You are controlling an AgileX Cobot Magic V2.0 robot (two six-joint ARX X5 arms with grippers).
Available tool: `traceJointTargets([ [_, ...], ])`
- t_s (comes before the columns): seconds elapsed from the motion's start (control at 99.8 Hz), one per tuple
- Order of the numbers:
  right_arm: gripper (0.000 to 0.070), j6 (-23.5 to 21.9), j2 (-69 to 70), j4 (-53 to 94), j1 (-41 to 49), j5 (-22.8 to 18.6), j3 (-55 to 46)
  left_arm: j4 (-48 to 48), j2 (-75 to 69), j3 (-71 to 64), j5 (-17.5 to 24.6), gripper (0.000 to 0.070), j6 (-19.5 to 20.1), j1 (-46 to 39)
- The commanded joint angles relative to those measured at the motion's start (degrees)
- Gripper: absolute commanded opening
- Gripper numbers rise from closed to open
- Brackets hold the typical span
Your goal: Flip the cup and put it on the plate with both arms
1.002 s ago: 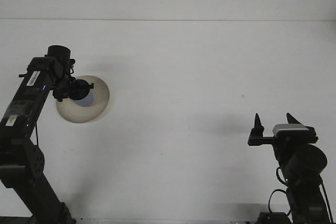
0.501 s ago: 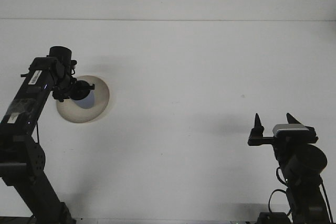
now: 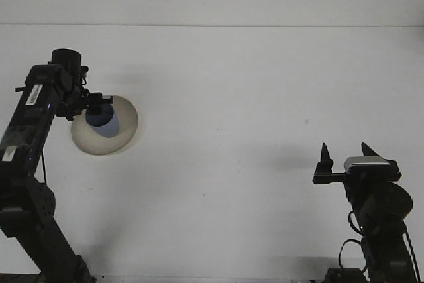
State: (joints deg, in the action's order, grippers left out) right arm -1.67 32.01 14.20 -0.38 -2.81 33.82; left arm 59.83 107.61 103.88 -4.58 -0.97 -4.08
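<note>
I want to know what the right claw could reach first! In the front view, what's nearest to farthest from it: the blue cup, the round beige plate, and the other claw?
1. The round beige plate, far across on the table's left side.
2. The small blue cup, standing on that plate.
3. The left gripper, at the cup's far-left edge.

All three cluster together, so cup and plate are nearly tied from the right gripper.

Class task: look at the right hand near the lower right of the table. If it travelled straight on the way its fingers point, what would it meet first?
The right hand points away from the robot, over bare white table. Nothing lies in that line; the way looks free to the table's far edge, though depth is hard to judge.
</note>
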Motion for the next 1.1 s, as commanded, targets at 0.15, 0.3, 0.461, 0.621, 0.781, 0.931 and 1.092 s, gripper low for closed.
traceJointTargets([
  [0.15, 0.0612, 0.5, 0.3, -0.5, 0.1, 0.0, 0.2, 2.5, -7.6, 2.9, 0.1, 0.0266, 0.1, -0.1],
  [0.3, 0.0612, 0.5, 0.3, -0.5, 0.1, 0.0, 0.2, 3.1, -13.0, 2.3, 0.2, 0.0266, -1.0, -0.1],
  [0.461, 0.0612, 0.4, 0.3, -0.5, 0.1, 0.0, 0.2, 0.4, -20.2, -1.1, 1.9, 0.0266, -1.7, 0.4],
  [0.621, 0.0612, 0.4, 0.3, -0.5, 0.1, 0.0, 0.2, -5.1, -30.2, -9.9, 3.5, 0.0266, -1.7, 1.9],
  [0.781, 0.0612, 0.4, 0.3, -0.5, 0.1, 0.0, 0.2, -12.3, -41.7, -20.3, 3.5, 0.0266, -2.2, 3.5],
  [0.931, 0.0612, 0.4, 0.3, -0.5, 0.1, 0.0, 0.2, -20.0, -52.4, -30.6, 3.5, 0.0266, -2.3, 4.5],
  [1.092, 0.0612, 0.4, 0.3, -0.5, 0.1, 0.0, 0.2, -28.0, -63.4, -43.1, 3.5, 0.0266, -2.3, 4.6],
])
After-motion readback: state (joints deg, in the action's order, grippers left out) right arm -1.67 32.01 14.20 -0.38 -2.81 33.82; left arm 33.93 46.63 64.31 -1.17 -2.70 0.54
